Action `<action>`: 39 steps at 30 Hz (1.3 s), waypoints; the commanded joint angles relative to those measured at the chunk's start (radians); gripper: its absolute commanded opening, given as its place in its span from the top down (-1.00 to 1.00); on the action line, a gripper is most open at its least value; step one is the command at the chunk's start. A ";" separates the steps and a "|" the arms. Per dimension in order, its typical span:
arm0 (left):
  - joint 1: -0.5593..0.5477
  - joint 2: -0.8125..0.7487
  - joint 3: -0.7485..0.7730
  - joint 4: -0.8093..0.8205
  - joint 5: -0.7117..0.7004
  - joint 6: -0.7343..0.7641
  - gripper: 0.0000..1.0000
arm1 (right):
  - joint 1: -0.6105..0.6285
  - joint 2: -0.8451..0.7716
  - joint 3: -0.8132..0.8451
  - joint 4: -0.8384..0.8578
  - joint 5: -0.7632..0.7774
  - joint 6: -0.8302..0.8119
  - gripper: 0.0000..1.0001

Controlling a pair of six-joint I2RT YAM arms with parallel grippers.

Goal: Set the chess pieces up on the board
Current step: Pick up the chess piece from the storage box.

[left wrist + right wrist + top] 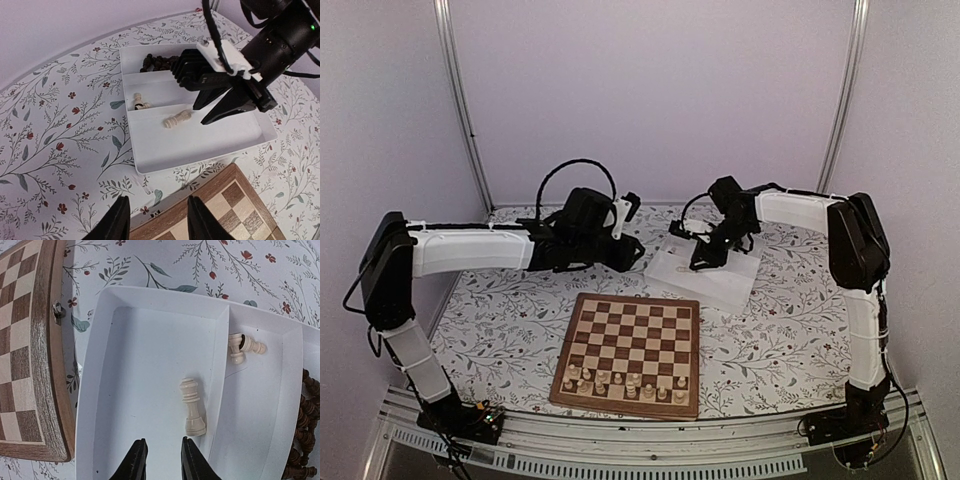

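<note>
One pale piece (193, 407) lay in the tray's (150, 300) big section, a pale pair (242, 347) touching next door, dark heap (302, 440) past that. Board (635, 335) held pale men (625, 383) on near rows, too tiny to count. My right gripper (162, 460) hung over the tray, narrow, empty; left gripper (157, 220) wide, empty.

1 board (632, 335), 1 white tray (200, 142)

Table (490, 320): white covering printed with grey-green leafy sprigs and small red flowers. Two things lie directly on it. First, the board (635, 335), lower centre of the top view, flat, slightly askew. Second, a white tray (720, 287), centre frame, up and right of the board, set at an angle. The two are near but apart, with a strip of print between
</note>
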 commanded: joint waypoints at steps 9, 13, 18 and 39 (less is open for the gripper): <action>0.026 -0.062 -0.076 0.069 0.026 -0.005 0.14 | 0.018 0.107 0.103 -0.004 0.110 -0.006 0.46; 0.037 -0.069 -0.096 0.070 0.041 -0.005 0.13 | 0.024 0.133 0.126 -0.010 0.116 -0.002 0.46; 0.044 -0.071 -0.115 0.114 0.052 -0.011 0.12 | 0.042 0.163 0.137 -0.024 0.128 -0.004 0.45; 0.052 -0.058 -0.128 0.129 0.078 -0.030 0.10 | 0.052 0.193 0.094 -0.058 0.177 0.066 0.47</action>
